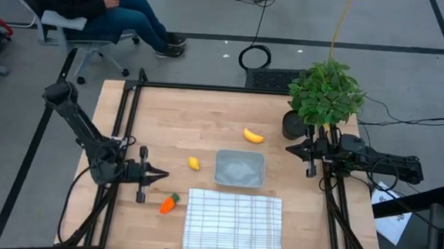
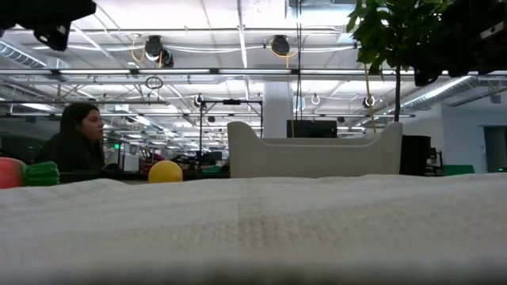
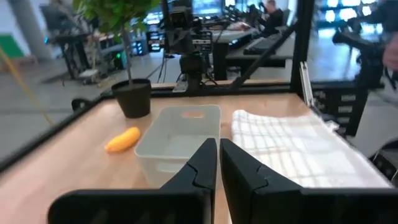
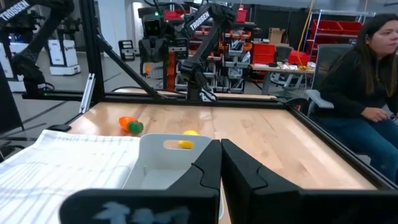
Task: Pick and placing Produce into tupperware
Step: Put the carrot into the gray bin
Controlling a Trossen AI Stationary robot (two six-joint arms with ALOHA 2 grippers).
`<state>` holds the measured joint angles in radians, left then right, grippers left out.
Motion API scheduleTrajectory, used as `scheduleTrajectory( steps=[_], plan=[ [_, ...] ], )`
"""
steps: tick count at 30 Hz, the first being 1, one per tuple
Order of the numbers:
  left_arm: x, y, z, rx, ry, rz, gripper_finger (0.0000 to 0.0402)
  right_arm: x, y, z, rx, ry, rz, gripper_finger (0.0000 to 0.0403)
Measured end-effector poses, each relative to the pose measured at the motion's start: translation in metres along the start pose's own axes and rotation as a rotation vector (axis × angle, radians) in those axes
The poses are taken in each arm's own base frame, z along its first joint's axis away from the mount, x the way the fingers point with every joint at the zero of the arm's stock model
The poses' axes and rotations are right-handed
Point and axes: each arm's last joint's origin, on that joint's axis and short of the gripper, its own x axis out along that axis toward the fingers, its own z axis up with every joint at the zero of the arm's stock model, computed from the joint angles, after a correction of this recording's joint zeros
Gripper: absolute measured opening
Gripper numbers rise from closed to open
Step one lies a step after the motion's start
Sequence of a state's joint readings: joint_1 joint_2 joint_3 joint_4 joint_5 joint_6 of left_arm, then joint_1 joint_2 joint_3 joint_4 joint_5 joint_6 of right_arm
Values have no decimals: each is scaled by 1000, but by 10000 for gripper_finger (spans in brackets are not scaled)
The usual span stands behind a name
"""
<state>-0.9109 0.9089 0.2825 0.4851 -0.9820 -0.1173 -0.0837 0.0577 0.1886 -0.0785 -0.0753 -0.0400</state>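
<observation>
High view: tupperware (image 1: 239, 169) sits near worktop (image 1: 207, 116) centre, empty, just behind the checked cloth (image 1: 233, 224) at the front edge. Banana (image 1: 254, 136) behind it, toward the plant (image 1: 326, 92) at the right rear corner. Small yellow fruit (image 1: 194, 163) just left of the tub, not touching. Carrot (image 1: 169, 204) near front-left, beside the cloth's left edge. Left pincer (image 1: 162, 175) at left side, fingers together, empty, aimed at the tub. Right pincer (image 1: 289, 149) at right edge, also together, empty. Person seated beyond the far edge.

Low view: cloth fills the foreground; tub rim, yellow fruit, carrot top peek over it.

Left wrist view: fingers (image 3: 205, 163) nearly touching, tub straight ahead, banana beside it.

Right wrist view: fingers (image 4: 208, 163) closed, tub ahead, yellow fruit and carrot past it.

Step, I'd judge: nothing picked yet. Left arm is closest to carrot/yellow fruit, so open the fingers first, drop straight down over one, grip across the narrow width, lift clear of the tub wall before release.
</observation>
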Motion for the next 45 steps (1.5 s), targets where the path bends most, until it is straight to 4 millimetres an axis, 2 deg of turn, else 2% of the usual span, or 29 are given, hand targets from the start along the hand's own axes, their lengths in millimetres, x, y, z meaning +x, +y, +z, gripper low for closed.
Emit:
scheduleTrajectory(
  steps=[4, 7, 12, 16, 27, 30, 35, 41, 45],
  plan=[
    [0, -9, -9, -76, 20, 18, 26, 1, 0, -1, -1, 10, 0, 0],
    [3, -20, -7, -70, 33, 10, 26, 1, 0, -1, -3, 16, 1, 0],
    [8, -50, 12, 24, 62, -11, 10, 2, 0, 0, -10, 3, 0, 0],
    [11, -69, 30, 20, 106, 39, 5, 2, 0, 4, -4, -37, -2, 0],
    [20, -100, 53, -169, 265, 52, 1, 2, 0, 6, -6, -51, -2, 0],
    [24, -100, 63, -223, 350, 70, 1, 2, 0, 6, -7, -58, -2, 0],
    [35, -85, 74, -366, 531, 167, 1, 2, 0, 6, -7, -60, -2, 0],
    [49, -65, 64, -536, 773, 254, 0, 2, 0, 6, -7, -59, -2, 0],
    [54, -59, 58, -617, 899, 258, 0, 2, 0, 6, -7, -57, -2, 0]
  ],
)
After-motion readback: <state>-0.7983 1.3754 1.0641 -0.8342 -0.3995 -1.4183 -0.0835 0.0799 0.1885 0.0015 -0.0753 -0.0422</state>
